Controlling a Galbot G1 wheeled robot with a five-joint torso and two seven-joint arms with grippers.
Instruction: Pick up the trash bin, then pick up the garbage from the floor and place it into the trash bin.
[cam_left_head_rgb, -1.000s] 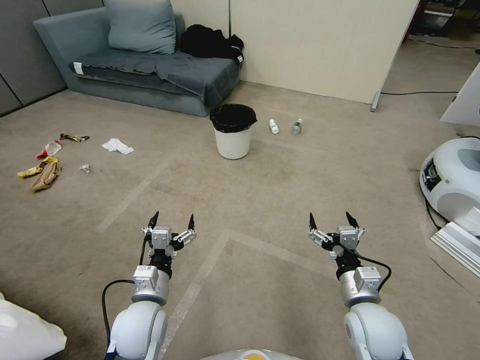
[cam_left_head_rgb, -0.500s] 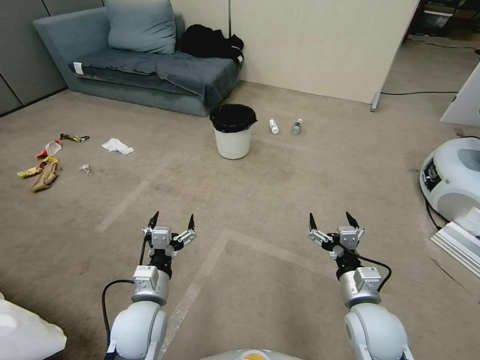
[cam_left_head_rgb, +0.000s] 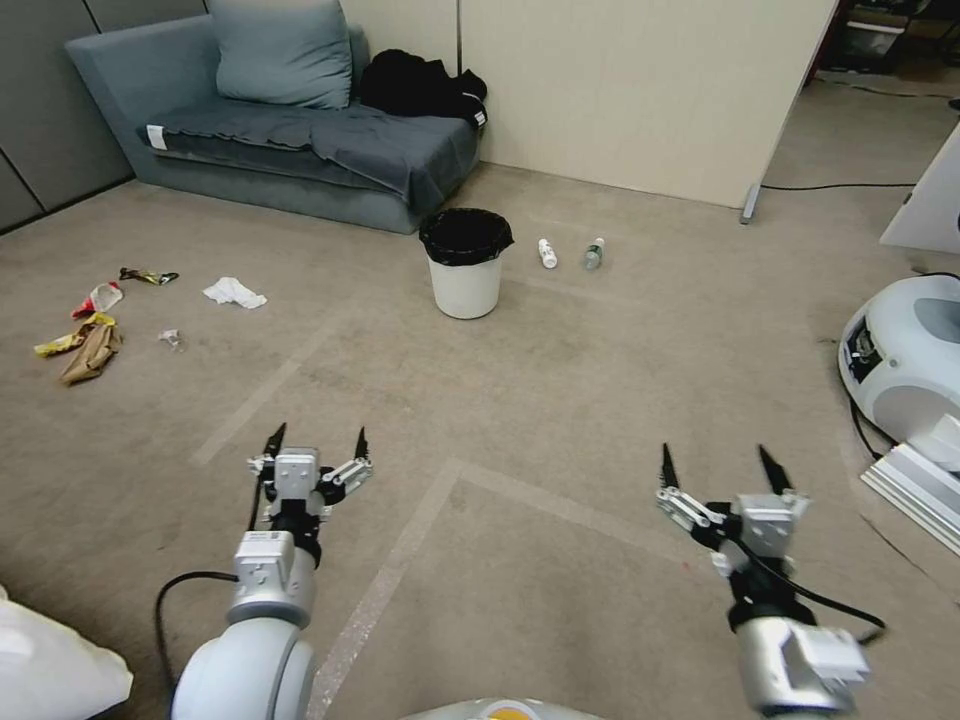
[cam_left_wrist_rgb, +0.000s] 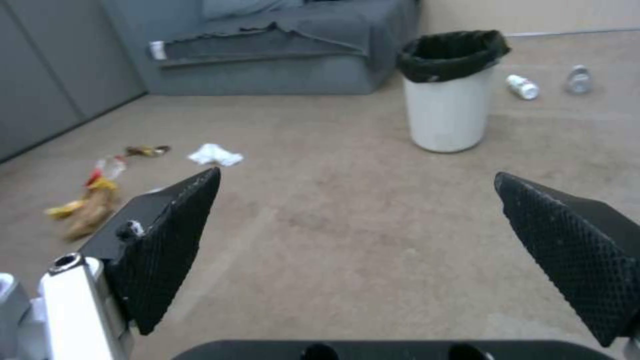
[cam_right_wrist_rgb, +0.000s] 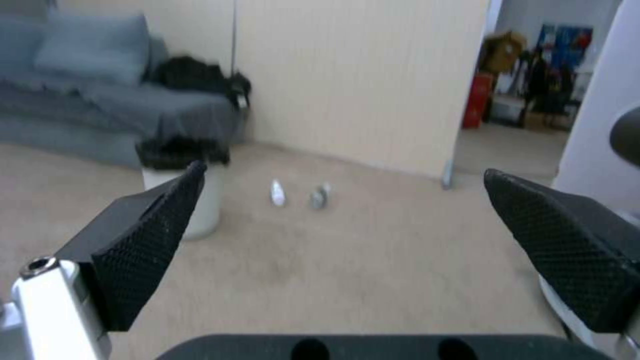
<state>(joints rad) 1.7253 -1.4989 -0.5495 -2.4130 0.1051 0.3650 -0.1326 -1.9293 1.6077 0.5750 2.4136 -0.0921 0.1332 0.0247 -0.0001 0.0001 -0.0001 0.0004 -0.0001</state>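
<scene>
The trash bin (cam_left_head_rgb: 465, 265), white with a black liner, stands upright on the carpet ahead of me, near the sofa; it shows too in the left wrist view as the bin (cam_left_wrist_rgb: 449, 90) and in the right wrist view as the bin (cam_right_wrist_rgb: 190, 190). Two small bottles (cam_left_head_rgb: 570, 253) lie just right of it. Garbage sits far left: a white tissue (cam_left_head_rgb: 234, 292), a brown paper bag with wrappers (cam_left_head_rgb: 88, 345), a clear scrap (cam_left_head_rgb: 171, 339). My left gripper (cam_left_head_rgb: 316, 442) and right gripper (cam_left_head_rgb: 717, 459) hover open and empty over bare carpet, well short of the bin.
A grey sofa (cam_left_head_rgb: 290, 140) with dark clothes stands behind the bin, a beige partition (cam_left_head_rgb: 640, 90) to its right. A white machine (cam_left_head_rgb: 905, 355) with cables sits at the right edge. A white bag (cam_left_head_rgb: 50, 665) lies at bottom left. Open carpet lies between me and the bin.
Both arms have shifted: the left gripper moved slightly left, the right gripper moved right and nearer the camera. Bin and litter have not moved.
</scene>
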